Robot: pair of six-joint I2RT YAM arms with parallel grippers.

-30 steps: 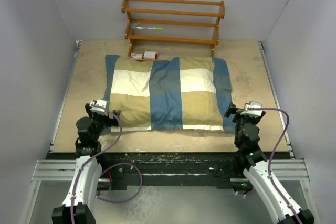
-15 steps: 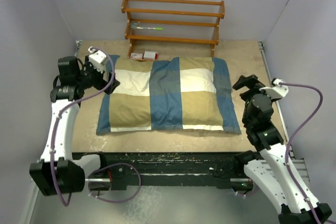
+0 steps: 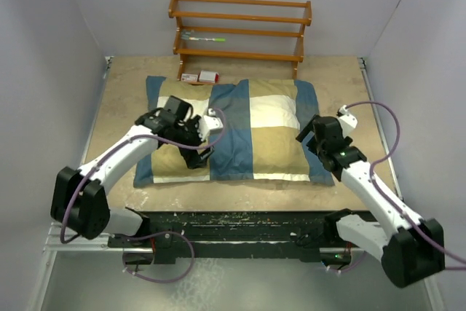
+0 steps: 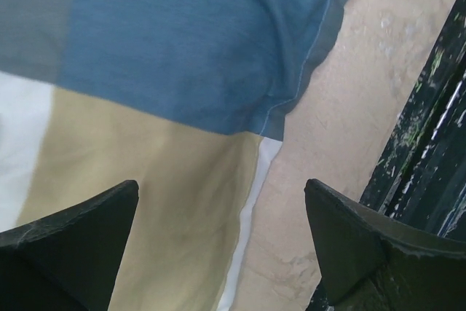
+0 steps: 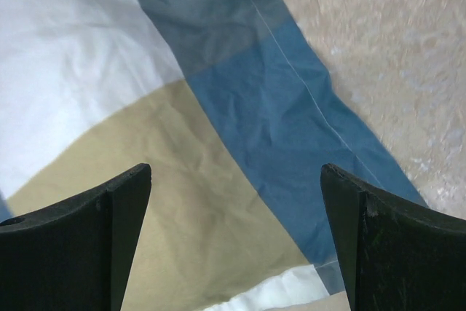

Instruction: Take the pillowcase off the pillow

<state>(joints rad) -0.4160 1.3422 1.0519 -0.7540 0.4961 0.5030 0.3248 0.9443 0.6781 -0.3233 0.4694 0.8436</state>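
Top external: left gripper [image 3: 198, 155] above pillowcase [image 3: 271, 136]

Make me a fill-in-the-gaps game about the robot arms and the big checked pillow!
1. The left gripper and the right gripper both have ___ jaws, with nothing held.
2. The pillowcase has big blocks of blue, tan and ___.
3. The rack behind the pillowcase is made of ___.
4. The right gripper hangs above the pillowcase's ___ side.

Missing words: open; white; wood; right
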